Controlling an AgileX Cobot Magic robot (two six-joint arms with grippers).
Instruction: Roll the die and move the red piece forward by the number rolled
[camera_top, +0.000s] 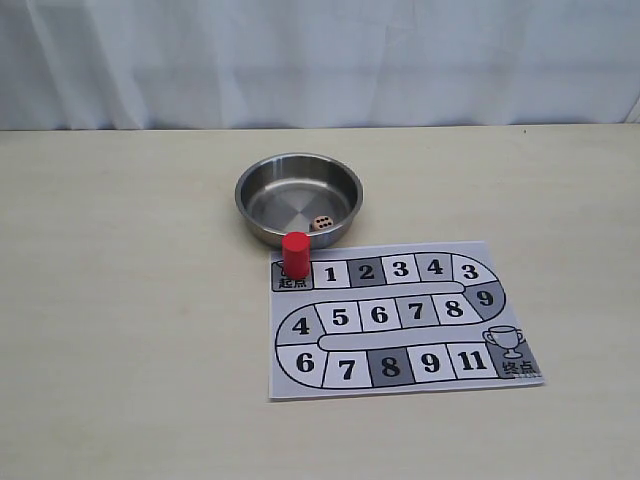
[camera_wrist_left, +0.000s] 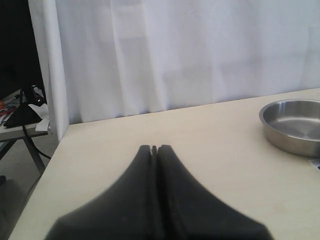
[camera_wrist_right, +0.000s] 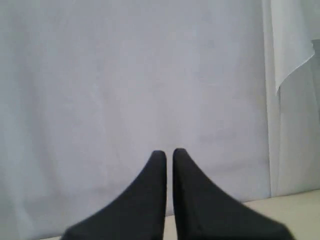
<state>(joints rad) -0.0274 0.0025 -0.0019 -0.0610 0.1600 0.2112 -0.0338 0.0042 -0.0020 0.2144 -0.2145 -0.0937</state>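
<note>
Left end effector (camera_wrist_left: 154, 148) hangs clenched and empty over the bench (camera_top: 120, 300), steel bowl (camera_wrist_left: 287, 140) in its view, so likely the nearer arm; red piece (camera_top: 295, 253) stands on the board's (camera_top: 388, 367) start square, die (camera_top: 322, 222) lies in the bowl just behind; right end effector (camera_wrist_right: 169, 151) clenched, empty, faces only curtain (camera_wrist_right: 100, 75).

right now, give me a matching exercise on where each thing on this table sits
Things:
1. die
2. red piece
3. metal bowl
4. game board

Places:
a. upright on the game board's start square
b. flat on the table, nearest the exterior camera
c. lying inside the metal bowl
d. on the table, just beyond the game board's far edge

Pairs: 1-c, 2-a, 3-d, 4-b
</note>
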